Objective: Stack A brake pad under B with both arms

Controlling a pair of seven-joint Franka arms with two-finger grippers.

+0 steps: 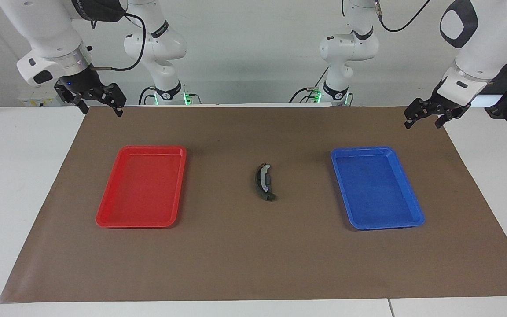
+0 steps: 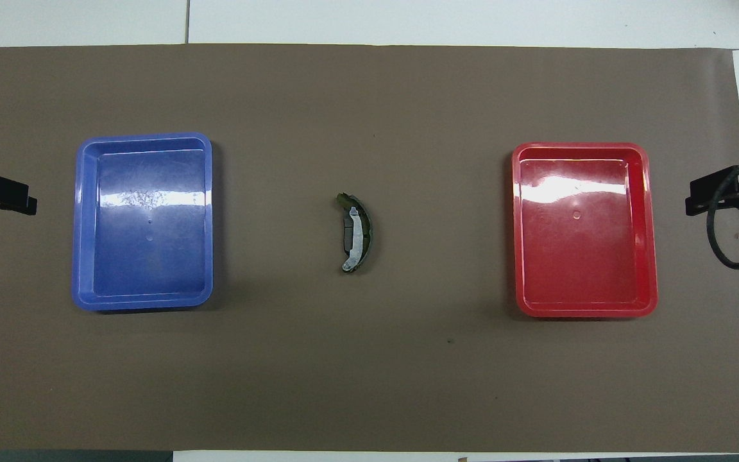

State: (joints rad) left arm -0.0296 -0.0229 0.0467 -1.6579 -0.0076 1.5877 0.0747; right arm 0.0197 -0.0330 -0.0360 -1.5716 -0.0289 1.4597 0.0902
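Two pieces lie stacked mid-tabletop (image 1: pixel 24 185) on the brown mat (image 1: pixel 253 255), between the red tray (image 1: pixel 104 219) and blue tray (image 1: pixel 416 219): B (image 1: pixel 260 178) atop the A brake pad (image 1: pixel 269 179). Left tool (image 1: pixel 423 119) hangs released, empty, over the mat's left end; right tool (image 1: pixel 99 107) likewise, at its own end.

Two trays, one stack between them.
B (image 1: pixel 262 181) lies on the A brake pad (image 1: pixel 270 196) mid-mat (image 1: pixel 253 264), between one tray (image 1: pixel 141 222) toward the right arm's end and another tray (image 1: pixel 385 224) toward the left arm's.
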